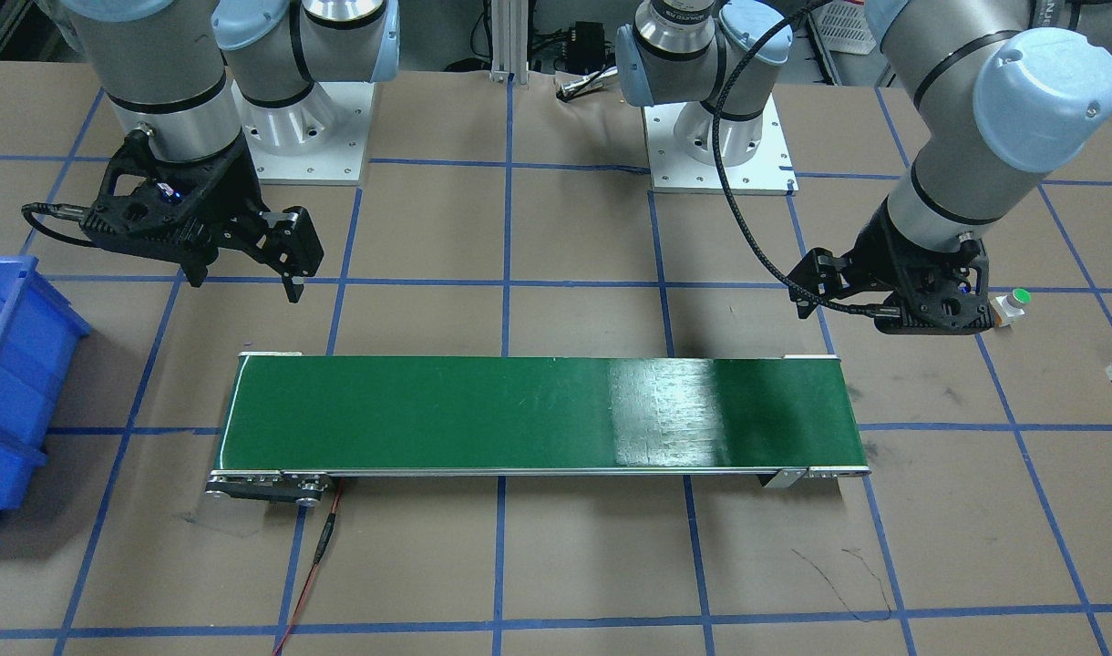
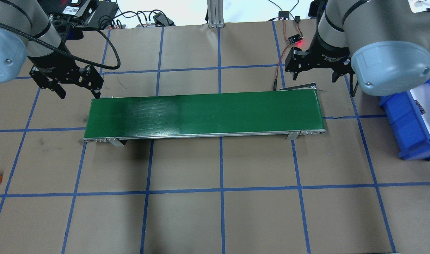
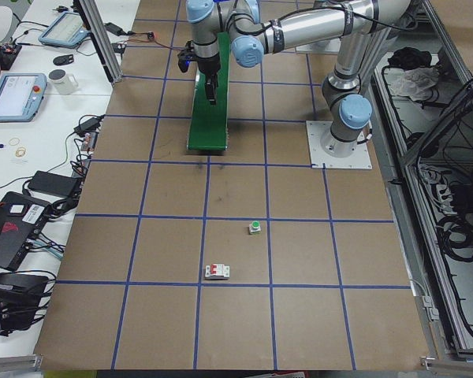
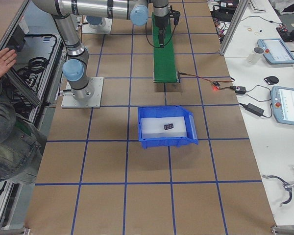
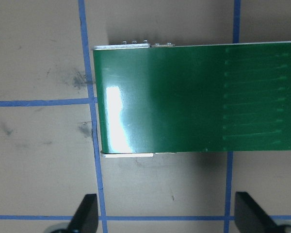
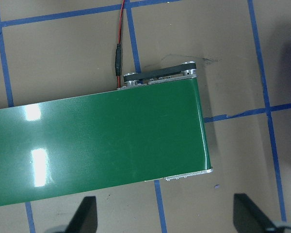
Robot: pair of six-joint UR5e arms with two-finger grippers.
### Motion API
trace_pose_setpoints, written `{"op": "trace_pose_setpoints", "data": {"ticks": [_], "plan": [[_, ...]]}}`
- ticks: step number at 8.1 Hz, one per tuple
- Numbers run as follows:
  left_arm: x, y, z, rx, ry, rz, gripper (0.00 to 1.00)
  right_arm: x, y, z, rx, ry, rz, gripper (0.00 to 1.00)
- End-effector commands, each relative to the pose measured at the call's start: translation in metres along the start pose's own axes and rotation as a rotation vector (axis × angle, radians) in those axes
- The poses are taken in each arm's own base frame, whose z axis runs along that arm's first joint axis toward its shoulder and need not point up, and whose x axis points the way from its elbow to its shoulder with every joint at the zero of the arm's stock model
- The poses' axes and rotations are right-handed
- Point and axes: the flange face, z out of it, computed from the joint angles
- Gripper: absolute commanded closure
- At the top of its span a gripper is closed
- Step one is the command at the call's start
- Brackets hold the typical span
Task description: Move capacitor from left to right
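Observation:
The capacitor (image 4: 168,127) is a small dark piece lying on the white liner inside the blue bin (image 4: 145,142) on my right side. My left gripper (image 2: 79,93) is open and empty, hovering just past the left end of the green conveyor belt (image 2: 208,113). It also shows in the left wrist view (image 5: 167,216) with its jaws wide apart. My right gripper (image 2: 315,74) is open and empty, above the belt's right end. The right wrist view (image 6: 167,216) shows its jaws wide apart. Nothing lies on the belt.
A green-capped button (image 3: 255,227) and a white boxy part (image 3: 216,272) lie on the table far to my left. The blue bin (image 2: 409,120) stands to the right of the belt. A red cable (image 1: 324,547) runs from the belt's motor end.

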Motion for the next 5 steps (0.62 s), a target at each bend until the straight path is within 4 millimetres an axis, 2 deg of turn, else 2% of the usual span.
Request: {"op": "trace_pose_setpoints", "data": {"ticks": [1,3,5], "plan": [[0.001,0.003,-0.001,-0.015,-0.002,0.001,0.0,0.0,0.0,0.0,0.002,0.0,-0.003,0.0],[0.001,0.015,-0.012,-0.096,-0.011,0.013,0.0,0.0,0.0,0.0,0.002,0.001,-0.006,0.0],[0.0,0.018,-0.023,-0.119,-0.014,0.016,0.0,0.0,0.0,0.0,0.002,0.001,-0.006,0.0]]}}
